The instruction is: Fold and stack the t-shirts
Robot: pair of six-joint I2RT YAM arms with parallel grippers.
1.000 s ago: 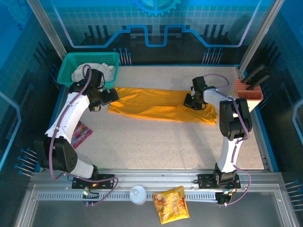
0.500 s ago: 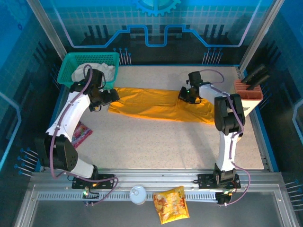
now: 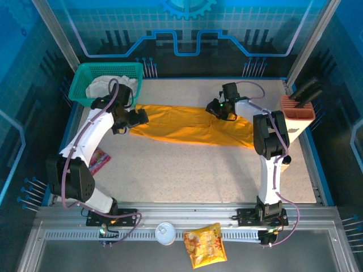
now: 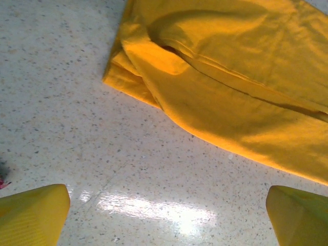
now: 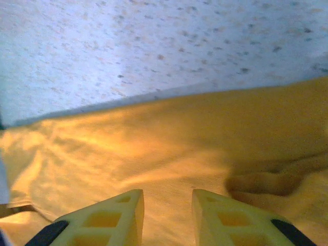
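The mustard t-shirt [image 3: 187,124] lies as a long, part-folded strip on the tabletop [image 3: 198,170] just beside the teal basket [image 3: 79,85], which holds the off-white t-shirt [image 3: 105,85]. The left fingers [image 4: 31,215] stand wide apart and empty at the strip's basket end. The right fingers [image 5: 102,220] sit nearly together over the half away from the basket, and any grip cannot be determined. Judged step: folding the first shirt, which next requires both ends pinched firmly.

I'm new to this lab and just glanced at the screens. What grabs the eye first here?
The mustard t-shirt, spread in a long band across the far half of the table. Both grippers are at it: the left gripper open by its left end, the right gripper over its far edge. In the far-left corner a teal basket holds the off-white t-shirt.
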